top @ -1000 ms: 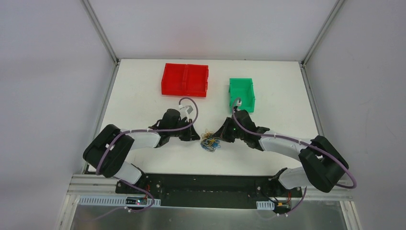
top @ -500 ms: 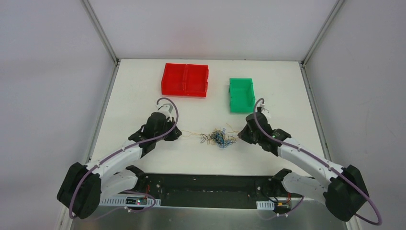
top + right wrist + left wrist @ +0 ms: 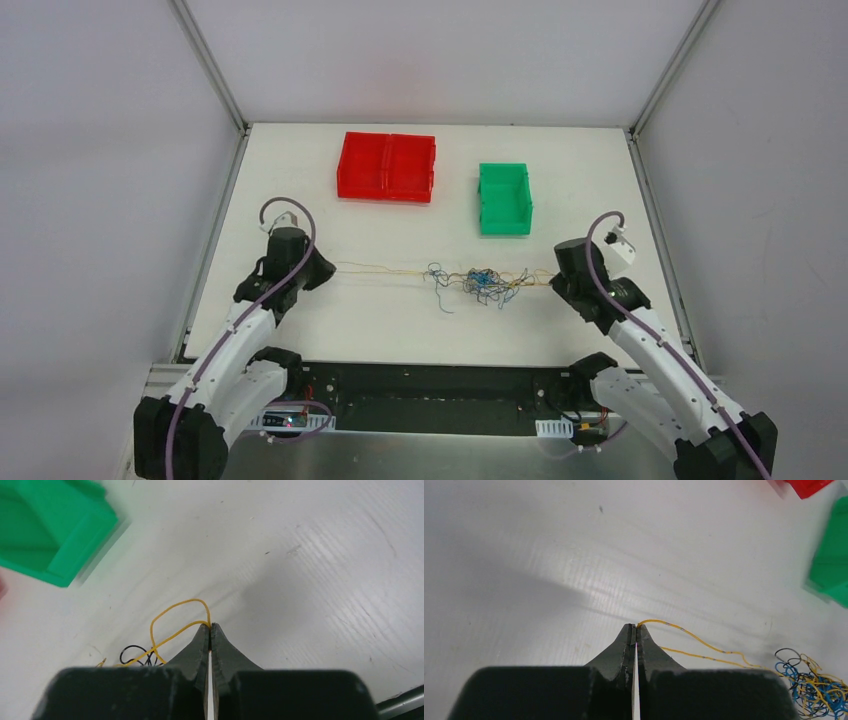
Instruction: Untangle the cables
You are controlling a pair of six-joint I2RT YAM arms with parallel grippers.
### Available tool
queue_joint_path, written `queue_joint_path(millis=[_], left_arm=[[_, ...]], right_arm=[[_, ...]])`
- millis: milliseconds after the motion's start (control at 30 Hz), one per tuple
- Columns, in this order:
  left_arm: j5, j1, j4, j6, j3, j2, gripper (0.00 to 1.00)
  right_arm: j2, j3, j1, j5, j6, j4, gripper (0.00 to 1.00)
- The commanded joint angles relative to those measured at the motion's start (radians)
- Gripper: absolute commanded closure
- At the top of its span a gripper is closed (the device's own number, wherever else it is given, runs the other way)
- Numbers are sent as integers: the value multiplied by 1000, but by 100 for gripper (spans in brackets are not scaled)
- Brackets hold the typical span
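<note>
Clamped shut with the left tool [image 3: 636, 630] on a single yellow wire of the cables [image 3: 809, 687], with tips pressed together and no gap, and with the wire trailing off to that tool's right toward the knot. Likewise with the right tool [image 3: 210, 627]: pinched tight on another yellow wire, looped just ahead of its tips and dropping back to its left. Gripped at the very tips, probably because so fine a wire would slip out of any looser hold. Held well apart, one tool at each end, evidently to stretch the bundle into a line over the desk [image 3: 300, 200] and let tension tease the knot open. Judging from the top view, only partly done: a long bare yellow run next to the left tool, but a dense snarl of blue, black and yellow between the two, nearer the right tool, with a few loose ends straying toward the arm bases. Lifted clear of the desk at the held ends, though impossible to tell whether the middle sags onto it. Kept low, likely so as not to sling the snarl about. Beyond the line of wire, away from both tools: a red bin [image 3: 386, 166] and a green bin [image 3: 504, 198], the green one ahead and left of the right tool. Presumably meant for sorted wires later, though nothing here to confirm that.
</note>
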Motion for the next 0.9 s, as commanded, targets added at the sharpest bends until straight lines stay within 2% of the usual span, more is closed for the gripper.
queue_joint_path(millis=[0,100,233,433,500,567,633,700,800,867], left_arm=[[-176,91,-158,-132,26,-43,100],[-189,184,-184,-188,4,-100,100],[-169,289,-190,-237,-25,-141,100],[-154,372,-189,-276,-51,-149,100],[-101,376,-147,-242,-47,-160,100],[75,375,-22,-173,-54,-172,100],[322,374,156,-141,-88,-175,100],[460,358,272,-145,-105,-167,100],[540,335,296,-120,-86,-156,100],[581,326,300,-117,-71,-155,100]], right_arm=[[12,58,-104,160,76,-178,100],[62,89,-205,173,124,-252,100],[72,91,-309,143,115,-259,100],[23,75,-417,108,75,-223,100],[20,72,-437,62,36,-194,100],[20,74,-437,-93,-76,-131,74],[5,51,-435,-348,-216,-16,50],[-33,3,-434,-574,-266,94,30],[-115,-33,-393,-738,-284,224,15],[-128,-26,-325,-755,-306,274,14]])
